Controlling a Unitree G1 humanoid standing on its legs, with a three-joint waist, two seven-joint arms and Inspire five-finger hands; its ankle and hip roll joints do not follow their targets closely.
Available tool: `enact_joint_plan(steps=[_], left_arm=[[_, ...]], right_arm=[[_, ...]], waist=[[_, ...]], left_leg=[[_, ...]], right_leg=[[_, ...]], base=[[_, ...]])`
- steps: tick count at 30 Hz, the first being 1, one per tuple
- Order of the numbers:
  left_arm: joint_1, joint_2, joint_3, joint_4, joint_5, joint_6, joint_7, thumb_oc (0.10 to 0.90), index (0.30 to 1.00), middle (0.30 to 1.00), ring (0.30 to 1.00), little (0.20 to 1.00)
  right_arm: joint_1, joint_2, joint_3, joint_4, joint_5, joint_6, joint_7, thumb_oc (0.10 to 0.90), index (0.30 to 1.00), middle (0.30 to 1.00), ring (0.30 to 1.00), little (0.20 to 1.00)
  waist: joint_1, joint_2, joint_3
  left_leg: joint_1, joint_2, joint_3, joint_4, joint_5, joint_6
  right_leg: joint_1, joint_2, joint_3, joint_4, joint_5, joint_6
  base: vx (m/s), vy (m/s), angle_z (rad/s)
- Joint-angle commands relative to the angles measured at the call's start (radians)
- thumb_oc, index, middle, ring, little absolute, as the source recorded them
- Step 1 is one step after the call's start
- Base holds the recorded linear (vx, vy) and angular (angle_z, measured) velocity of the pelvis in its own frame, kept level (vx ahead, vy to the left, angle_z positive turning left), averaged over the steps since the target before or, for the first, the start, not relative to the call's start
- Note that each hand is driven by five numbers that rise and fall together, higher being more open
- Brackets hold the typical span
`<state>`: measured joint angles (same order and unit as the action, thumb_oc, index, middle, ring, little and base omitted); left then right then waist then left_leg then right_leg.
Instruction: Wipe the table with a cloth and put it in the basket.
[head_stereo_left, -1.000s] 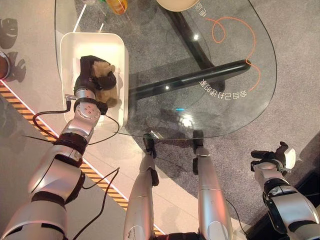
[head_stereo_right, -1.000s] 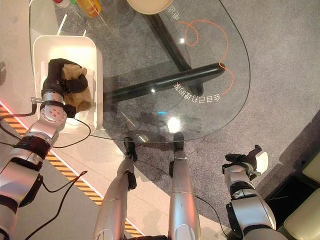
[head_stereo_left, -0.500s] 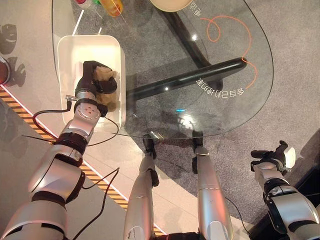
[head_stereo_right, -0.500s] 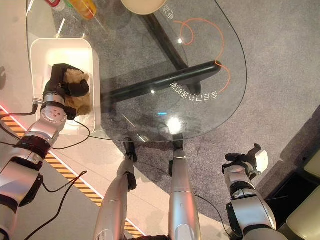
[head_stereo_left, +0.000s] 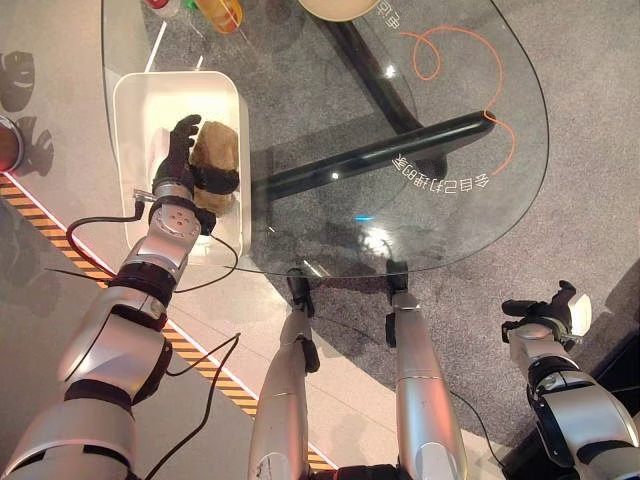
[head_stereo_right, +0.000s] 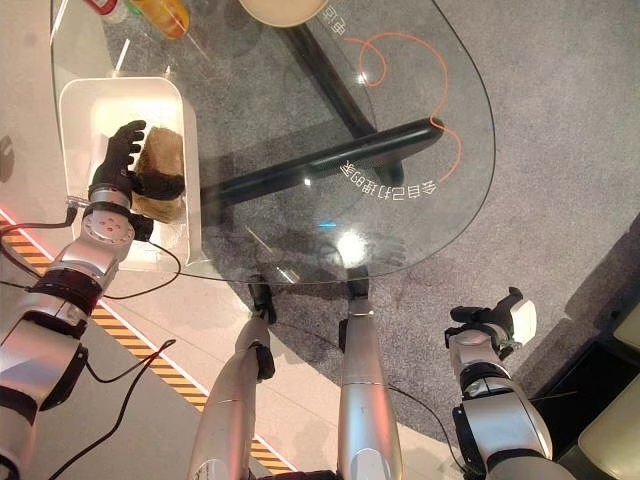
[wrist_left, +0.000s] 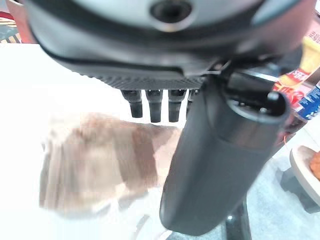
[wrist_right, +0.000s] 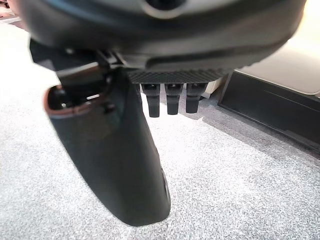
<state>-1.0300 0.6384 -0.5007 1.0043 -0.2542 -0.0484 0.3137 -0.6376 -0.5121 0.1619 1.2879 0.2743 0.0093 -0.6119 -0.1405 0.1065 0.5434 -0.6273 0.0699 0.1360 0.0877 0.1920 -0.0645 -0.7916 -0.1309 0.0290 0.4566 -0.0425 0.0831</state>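
A crumpled brown cloth (head_stereo_left: 215, 148) lies inside the white basket (head_stereo_left: 130, 92), which stands on the glass table (head_stereo_left: 400, 235) at its left edge. My left hand (head_stereo_left: 178, 165) is inside the basket beside the cloth. It is open: the fingers point straight along the cloth's left side and the thumb lies across its near end. In the left wrist view the cloth (wrist_left: 100, 165) sits loose below the straight fingers (wrist_left: 152, 105). My right hand (head_stereo_left: 545, 315) hangs low at the right over the carpet, relaxed and holding nothing.
The round glass table has a black frame (head_stereo_left: 390, 155) under it and orange line print on the top. A pale bowl (head_stereo_left: 345, 8) and bottles (head_stereo_left: 225, 12) stand at its far edge. A striped floor line (head_stereo_left: 190, 350) runs past the basket.
My left hand's fingers, curled round the cloth before, have straightened, and the cloth now lies loose in the basket. The right hand has not moved.
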Motion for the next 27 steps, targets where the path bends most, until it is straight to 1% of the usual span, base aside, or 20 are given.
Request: enact_joint_plan(steps=[1,5,7,10,14,15,16,18,19,20,22,25,27], left_arm=[[-0.099,0.035,0.048,0.059,0.022,-0.019,0.024,0.800,0.900,0.900,0.900,0.900],[-0.104,0.036,0.050,0.059,0.016,-0.017,0.032,0.800,0.900,0.900,0.900,0.900],[-0.099,0.037,0.051,0.058,0.011,-0.020,0.036,0.800,0.900,0.900,0.900,0.900],[-0.097,0.038,0.061,0.055,-0.011,-0.036,0.052,0.800,0.900,0.900,0.900,0.900],[-0.070,0.053,0.089,0.013,-0.046,-0.086,0.093,0.800,0.900,0.900,0.900,0.900],[-0.072,0.054,0.090,0.012,-0.046,-0.085,0.093,0.800,0.900,0.900,0.900,0.900],[-0.057,0.059,0.100,-0.007,-0.056,-0.100,0.103,0.800,0.900,0.900,0.900,0.900],[-0.050,0.071,0.113,-0.029,-0.063,-0.119,0.113,0.800,0.900,0.900,0.900,0.900],[-0.040,0.078,0.120,-0.045,-0.063,-0.137,0.122,0.800,0.900,0.900,0.900,0.900],[-0.041,0.079,0.121,-0.045,-0.063,-0.137,0.122,0.800,0.900,0.900,0.900,0.900],[-0.023,0.097,0.138,-0.079,-0.069,-0.151,0.129,0.800,0.900,0.900,0.900,0.900],[-0.001,0.121,0.163,-0.104,-0.062,-0.174,0.134,0.800,0.900,0.900,0.900,0.900],[0.032,0.147,0.193,-0.126,-0.061,-0.195,0.133,0.800,0.900,0.900,0.900,0.900]], right_arm=[[0.042,-0.075,0.007,0.046,-0.005,-0.015,-0.018,0.800,0.900,0.900,0.900,0.900],[0.037,-0.072,0.008,0.048,-0.003,-0.019,-0.020,0.800,0.900,0.900,0.900,0.900],[0.043,-0.073,0.008,0.048,-0.002,-0.021,-0.017,0.800,0.900,0.900,0.900,0.900],[0.043,-0.072,0.008,0.050,0.000,-0.023,-0.016,0.800,0.900,0.900,0.900,0.900],[0.060,-0.065,0.002,0.046,0.002,-0.027,-0.028,0.800,0.900,0.900,0.900,0.900],[0.057,-0.066,0.001,0.046,0.002,-0.027,-0.028,0.800,0.900,0.900,0.900,0.900],[0.068,-0.065,-0.002,0.048,0.005,-0.032,-0.028,0.800,0.900,0.900,0.900,0.900],[0.073,-0.064,-0.006,0.048,0.008,-0.038,-0.025,0.800,0.900,0.900,0.900,0.900],[0.083,-0.059,-0.007,0.046,0.010,-0.039,-0.027,0.800,0.900,0.900,0.900,0.900],[0.081,-0.059,-0.007,0.045,0.010,-0.039,-0.027,0.800,0.900,0.900,0.900,0.900],[0.097,-0.054,-0.016,0.043,0.012,-0.041,-0.023,0.800,0.900,0.900,0.900,0.900],[0.117,-0.050,-0.032,0.047,0.018,-0.038,-0.005,0.800,0.900,0.900,0.900,0.900],[0.145,-0.051,-0.050,0.058,0.023,-0.037,0.022,0.800,0.900,0.900,0.900,0.900]], waist=[[-0.001,-0.012,-0.023],[0.001,-0.012,-0.023],[0.001,-0.012,-0.023],[0.003,-0.012,-0.023],[0.007,-0.008,-0.023],[0.007,-0.008,-0.023],[0.010,-0.008,-0.023],[0.015,-0.009,-0.023],[0.017,-0.012,-0.023],[0.017,-0.012,-0.023],[0.022,-0.015,-0.023],[0.032,-0.020,-0.023],[0.044,-0.023,-0.035]], left_leg=[[-0.008,-0.013,-0.003,0.150,-0.155,-0.003],[-0.012,-0.013,-0.005,0.146,-0.147,-0.003],[-0.005,-0.013,-0.006,0.145,-0.152,-0.003],[0.001,-0.015,-0.010,0.141,-0.152,-0.002],[0.036,-0.019,-0.022,0.130,-0.154,-0.002],[0.031,-0.018,-0.021,0.128,-0.148,-0.001],[0.059,-0.021,-0.027,0.116,-0.151,-0.001],[0.083,-0.023,-0.033,0.099,-0.143,-0.002],[0.114,-0.025,-0.038,0.087,-0.148,-0.003],[0.111,-0.025,-0.037,0.085,-0.142,-0.002],[0.159,-0.023,-0.040,0.061,-0.140,-0.004],[0.227,-0.020,-0.043,0.025,-0.135,-0.009],[0.303,-0.020,-0.044,-0.020,-0.131,-0.015]], right_leg=[[0.052,0.037,-0.040,-0.104,0.037,-0.007],[0.050,0.038,-0.040,-0.110,0.045,-0.007],[0.056,0.038,-0.041,-0.106,0.037,-0.007],[0.061,0.039,-0.040,-0.108,0.036,-0.008],[0.092,0.042,-0.032,-0.115,0.035,-0.008],[0.088,0.042,-0.032,-0.119,0.043,-0.008],[0.115,0.040,-0.033,-0.128,0.038,-0.006],[0.142,0.040,-0.033,-0.151,0.051,-0.004],[0.172,0.039,-0.034,-0.161,0.047,-0.002],[0.170,0.040,-0.033,-0.166,0.054,-0.003],[0.216,0.036,-0.035,-0.188,0.061,0.003],[0.287,0.027,-0.042,-0.225,0.072,0.012],[0.368,0.015,-0.050,-0.271,0.081,0.021]], base=[[0.00,0.000,0.00],[-0.01,-0.003,0.00],[0.00,0.000,0.00],[0.00,0.000,0.00],[-0.02,-0.005,0.01],[-0.03,-0.009,0.02],[-0.05,-0.014,0.01],[-0.05,-0.030,0.02],[-0.04,-0.029,0.04],[-0.04,-0.032,0.05],[-0.05,-0.039,0.04],[-0.04,-0.051,-0.01],[-0.02,-0.053,0.00]])
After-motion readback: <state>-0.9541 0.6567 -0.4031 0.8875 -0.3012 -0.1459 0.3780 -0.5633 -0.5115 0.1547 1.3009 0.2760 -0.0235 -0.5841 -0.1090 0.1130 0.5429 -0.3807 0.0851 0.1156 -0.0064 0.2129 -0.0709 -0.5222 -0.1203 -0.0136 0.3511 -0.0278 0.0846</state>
